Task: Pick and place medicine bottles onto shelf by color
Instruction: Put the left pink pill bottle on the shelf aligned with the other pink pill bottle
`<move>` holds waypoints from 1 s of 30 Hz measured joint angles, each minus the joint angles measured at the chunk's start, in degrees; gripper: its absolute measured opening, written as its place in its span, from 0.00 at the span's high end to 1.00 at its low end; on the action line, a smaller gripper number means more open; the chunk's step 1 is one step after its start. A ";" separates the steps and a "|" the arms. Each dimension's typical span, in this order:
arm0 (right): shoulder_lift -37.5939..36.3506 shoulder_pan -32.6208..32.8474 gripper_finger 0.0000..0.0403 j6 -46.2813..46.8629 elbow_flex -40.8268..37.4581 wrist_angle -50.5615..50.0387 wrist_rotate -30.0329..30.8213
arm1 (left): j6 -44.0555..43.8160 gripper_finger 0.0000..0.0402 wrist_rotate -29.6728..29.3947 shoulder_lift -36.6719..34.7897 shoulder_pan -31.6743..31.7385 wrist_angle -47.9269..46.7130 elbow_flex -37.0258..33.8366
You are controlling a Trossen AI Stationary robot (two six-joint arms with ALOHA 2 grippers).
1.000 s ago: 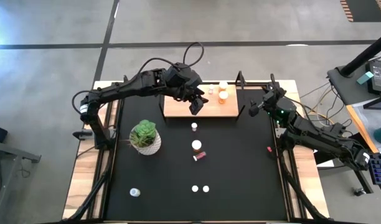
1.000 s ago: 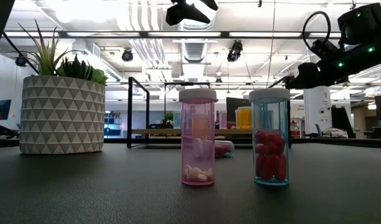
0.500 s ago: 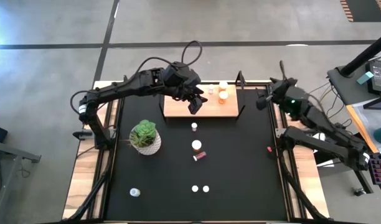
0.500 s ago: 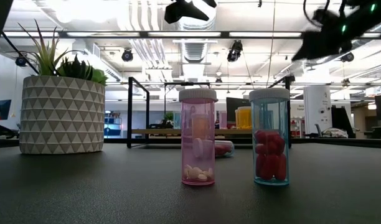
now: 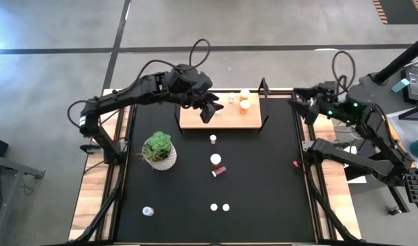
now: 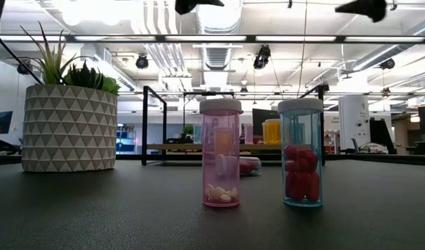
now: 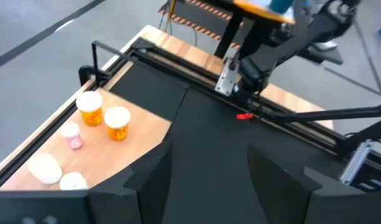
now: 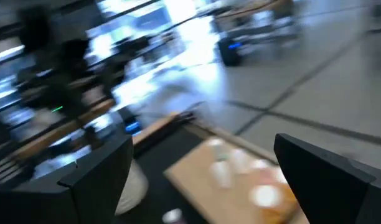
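Medicine bottles scattered: two orange ones (image 5: 244, 100) plus a small pink one (image 7: 73, 137) upright on shelf (image 5: 195, 121) at table's (image 5: 263, 198) far edge; others loose on black table, among them a white-capped one (image 5: 216, 159) with a red one (image 5: 219, 171) lying just beside, a pink bottle (image 6: 221, 154) and a red-filled clear bottle (image 6: 301, 154) side by side near front. Left pincer (image 5: 209, 111) above shelf, fingers spread, empty. Right pincer (image 5: 304, 102) raised at table's right edge, spread apart, empty. Potted plant (image 5: 159, 150) on left.
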 joint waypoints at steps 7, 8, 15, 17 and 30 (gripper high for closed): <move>3.40 3.28 0.06 -0.15 1.43 5.66 -10.93 | 0.15 0.53 0.27 -3.63 -1.84 -0.47 -1.16; 3.78 4.17 0.06 -0.35 1.41 6.75 -10.93 | 0.15 0.53 0.27 -4.15 -2.18 -0.40 -1.59; 7.92 9.52 0.06 2.44 1.14 15.40 -10.93 | 0.20 0.53 0.25 -5.97 -3.83 -0.96 -2.80; 9.80 10.96 0.06 3.44 1.11 18.36 -10.93 | 0.22 0.53 0.27 -6.09 -3.98 -0.94 -2.80; 22.43 13.88 0.06 13.55 3.30 30.27 -14.16 | 0.13 0.53 0.24 -6.11 -4.57 -1.35 -2.80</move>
